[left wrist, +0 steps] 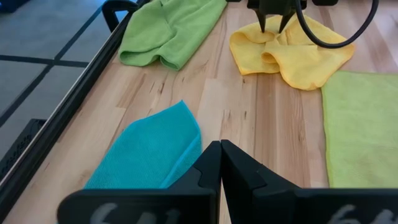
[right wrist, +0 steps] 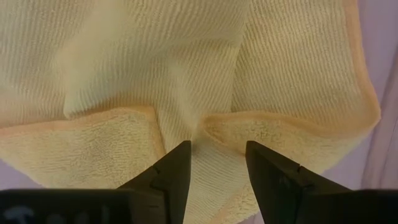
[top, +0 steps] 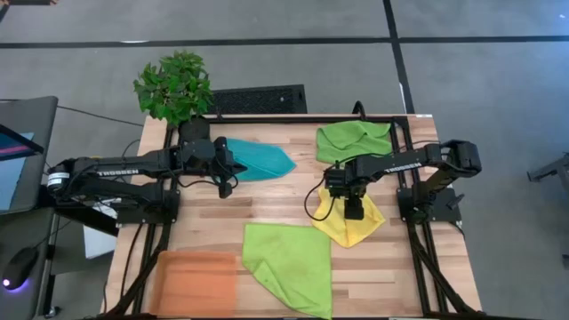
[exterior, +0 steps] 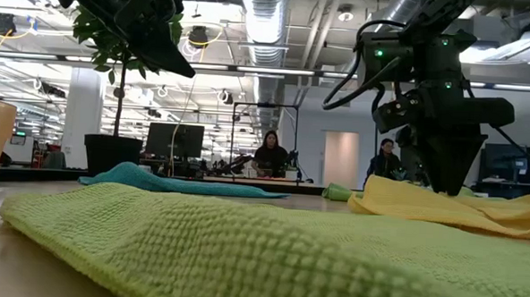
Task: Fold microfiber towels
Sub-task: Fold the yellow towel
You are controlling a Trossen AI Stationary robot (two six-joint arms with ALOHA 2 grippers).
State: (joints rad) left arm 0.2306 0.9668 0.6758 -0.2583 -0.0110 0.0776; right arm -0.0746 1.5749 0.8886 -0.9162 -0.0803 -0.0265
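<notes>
A yellow towel (top: pixel 356 229) lies rumpled at the table's right, with two edges folded over its middle (right wrist: pixel 155 62). My right gripper (right wrist: pixel 219 152) points straight down at it, open, its fingertips either side of the crease where those edges meet. A teal towel (top: pixel 262 160) lies folded to a point at the far middle. My left gripper (left wrist: pixel 219 163) hangs shut above its left end, clear of it. One lime green towel (top: pixel 356 140) lies bunched at the far right. Another (top: pixel 289 262) lies spread flat near the front edge. My right gripper comes at the yellow towel's middle crease (right wrist: pixel 214 134) from above, open fingers (right wrist: pixel 177 162) down at the cloth's surface. I cannot tell whether the tips touch it. The towel lies on the table.
An orange bin (top: pixel 196 280) sits at the near left corner. A potted plant (top: pixel 173 84) stands beyond the far left corner. Black frame rails (top: pixel 418 222) run along the table's sides. Bare wood shows in the middle (top: pixel 284 200). People sit in the room behind.
</notes>
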